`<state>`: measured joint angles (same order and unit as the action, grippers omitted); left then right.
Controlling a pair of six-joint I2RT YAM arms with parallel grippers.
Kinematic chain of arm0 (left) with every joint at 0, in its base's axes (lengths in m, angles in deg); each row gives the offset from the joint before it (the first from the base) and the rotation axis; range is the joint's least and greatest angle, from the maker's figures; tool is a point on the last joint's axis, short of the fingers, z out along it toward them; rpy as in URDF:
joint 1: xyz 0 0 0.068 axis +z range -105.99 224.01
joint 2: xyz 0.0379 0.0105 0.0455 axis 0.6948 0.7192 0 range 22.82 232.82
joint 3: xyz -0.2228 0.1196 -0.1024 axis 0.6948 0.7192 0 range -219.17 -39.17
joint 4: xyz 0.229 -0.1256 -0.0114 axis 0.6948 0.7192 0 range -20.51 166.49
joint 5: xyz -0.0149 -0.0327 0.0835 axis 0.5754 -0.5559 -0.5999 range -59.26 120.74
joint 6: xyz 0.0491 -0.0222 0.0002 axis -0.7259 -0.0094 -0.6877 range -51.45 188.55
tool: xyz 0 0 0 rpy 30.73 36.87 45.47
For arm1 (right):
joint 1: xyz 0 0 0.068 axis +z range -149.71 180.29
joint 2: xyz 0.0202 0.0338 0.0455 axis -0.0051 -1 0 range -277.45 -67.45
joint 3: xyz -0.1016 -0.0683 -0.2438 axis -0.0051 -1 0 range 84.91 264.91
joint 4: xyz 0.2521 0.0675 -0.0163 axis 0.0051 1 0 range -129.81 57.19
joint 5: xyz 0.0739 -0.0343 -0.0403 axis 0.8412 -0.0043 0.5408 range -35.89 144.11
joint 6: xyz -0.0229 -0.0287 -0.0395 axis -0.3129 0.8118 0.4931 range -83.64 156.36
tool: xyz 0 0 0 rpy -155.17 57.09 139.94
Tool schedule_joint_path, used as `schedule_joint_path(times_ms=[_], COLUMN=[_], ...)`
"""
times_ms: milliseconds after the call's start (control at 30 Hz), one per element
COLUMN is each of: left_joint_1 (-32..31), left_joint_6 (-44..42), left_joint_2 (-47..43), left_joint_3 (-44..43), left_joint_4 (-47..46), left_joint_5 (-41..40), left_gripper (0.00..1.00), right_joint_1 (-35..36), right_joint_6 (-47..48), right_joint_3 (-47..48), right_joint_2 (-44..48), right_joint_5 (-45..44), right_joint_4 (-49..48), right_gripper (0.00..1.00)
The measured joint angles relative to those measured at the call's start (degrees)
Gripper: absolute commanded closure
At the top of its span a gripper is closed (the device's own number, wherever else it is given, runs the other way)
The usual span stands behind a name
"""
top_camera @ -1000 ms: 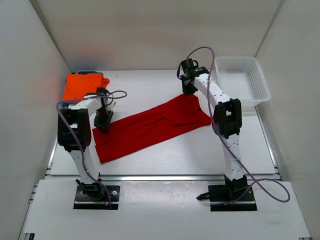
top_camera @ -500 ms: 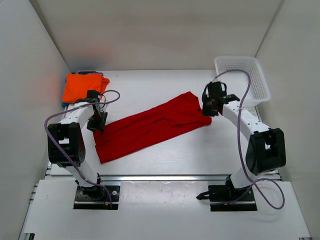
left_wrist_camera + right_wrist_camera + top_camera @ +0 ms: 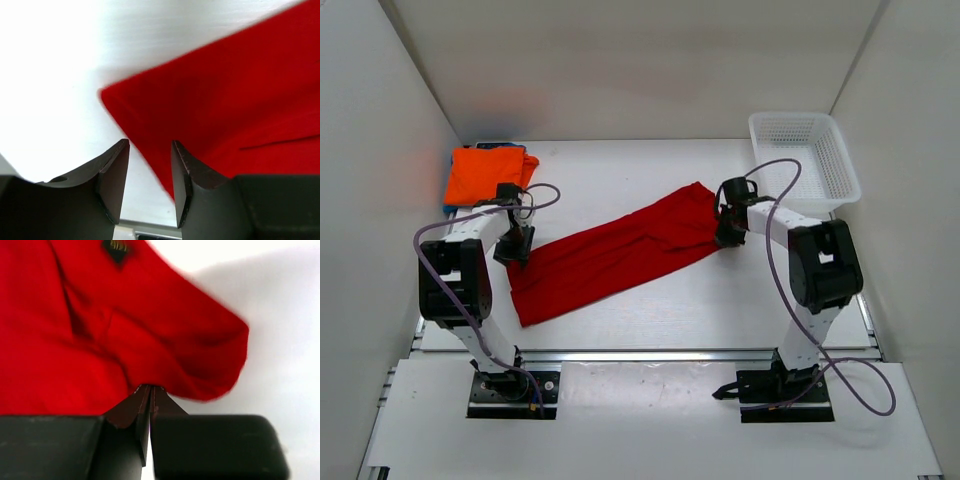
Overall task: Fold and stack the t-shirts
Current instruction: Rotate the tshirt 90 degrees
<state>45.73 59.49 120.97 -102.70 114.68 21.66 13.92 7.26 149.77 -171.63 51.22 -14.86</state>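
Right claw [image 3: 150, 390] pinches red t-shirt [image 3: 75, 340]; left claw [image 3: 149, 150] half-open

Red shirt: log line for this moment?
red shirt: spread diagonally; right gripper: shut on right end; left gripper: open at left corner; orange shirt: folded, far left

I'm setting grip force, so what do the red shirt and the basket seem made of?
The red shirt looks like soft matte cloth, maybe cotton knit: it creases and drapes. The basket looks like rigid white plastic: moulded lattice walls.
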Motion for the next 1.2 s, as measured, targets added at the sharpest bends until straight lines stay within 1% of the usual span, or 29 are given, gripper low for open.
schedule_joint_path(times_ms=[200,267,333,433,467,500,533,600,667,733,767,800,867,900,933,967,1000,1067,1133,1200], left_joint_1=[1.7,2.01,2.05,1.7,1.44,1.07,0.74,0.31,-0.02,-0.11,-0.26,-0.31,-0.92,-1.4,-1.77,-2.05,-2.25,-1.75,-0.5,0.48], left_joint_6=[-2.19,-2.62,-2.93,-3.17,-3.23,-3.34,-3.39,-3.39,-3.26,-2.86,-2.56,-2.29,-1.68,-1.38,-1.2,-0.98,-0.87,-0.5,-0.04,0.42], left_joint_2=[0.0,0.0,0.0,-0.09,-0.09,-0.09,-0.09,-0.04,0.15,0.72,1.01,1.09,1.01,0.83,0.52,-0.04,-0.81,-3.32,-6.69,-10.27], left_joint_3=[-2.99,-4.17,-5.11,-5.55,-5.51,-5.42,-5.29,-5.01,-4.83,-4.79,-4.68,-4.39,-3.45,-2.78,-1.9,-0.92,0.02,2.08,3.89,5.6], left_joint_4=[2.16,2.86,3.63,4.94,5.29,5.6,5.77,5.99,6.27,6.71,6.78,6.69,6.58,6.27,5.86,5.64,5.46,5.31,4.85,3.96], left_joint_5=[-1.79,-2.1,-2.03,-1.99,-2.01,-2.03,-2.03,-1.97,-1.27,-0.15,0.59,1.01,1.46,1.68,1.99,2.27,2.71,3.28,3.37,3.06], left_gripper=[0.5,0.49,0.49,0.5,0.5,0.5,0.5,0.5,0.5,0.51,0.51,0.51,0.51,0.52,0.51,0.51,0.51,0.5,0.5,0.5], right_joint_1=[0.11,0.81,1.77,2.89,2.89,3.15,3.39,3.61,3.61,3.52,3.69,3.89,4.46,5.16,6.27,7.98,10.14,16.7,24.52,33.24], right_joint_6=[-0.37,0.85,3.13,6.54,7.26,8.04,8.68,10.32,11.65,12.66,13.09,13.4,13.99,14.1,14.38,14.58,14.93,15.58,14.8,10.91], right_joint_3=[14.47,23.32,37.51,68.35,77.5,80.3,80.19,79.58,80.15,79.67,77.72,75.49,68.83,65.13,60.48,55.87,51.3,41.13,29.29,19.39], right_joint_2=[-11.41,-17.27,-25.94,-44.33,-48.92,-51.12,-51.17,-49.9,-49.11,-47.54,-45.29,-43.12,-36.46,-32.72,-28.2,-23.39,-18.64,-8.52,1.55,9.4], right_joint_5=[-0.15,-0.72,-1.18,-1.09,-1.09,-1.11,-1.49,-2.62,-4.11,-5.75,-6.88,-7.72,-9.73,-10.51,-11.41,-12.35,-13.27,-15.02,-15.52,-13.7], right_joint_4=[-1.84,0.72,3.87,10.38,11.89,10.88,10.69,13.62,16.46,18.88,20.02,20.46,22.27,22.29,22.25,21.99,20.96,17.66,12.59,9.44], right_gripper=[1.0,1.0,1.0,1.0,1.0,1.0,0.99,0.95,0.88,0.85,0.82,0.81,0.71,0.68,0.59,0.53,0.51,0.44,0.43,0.41])
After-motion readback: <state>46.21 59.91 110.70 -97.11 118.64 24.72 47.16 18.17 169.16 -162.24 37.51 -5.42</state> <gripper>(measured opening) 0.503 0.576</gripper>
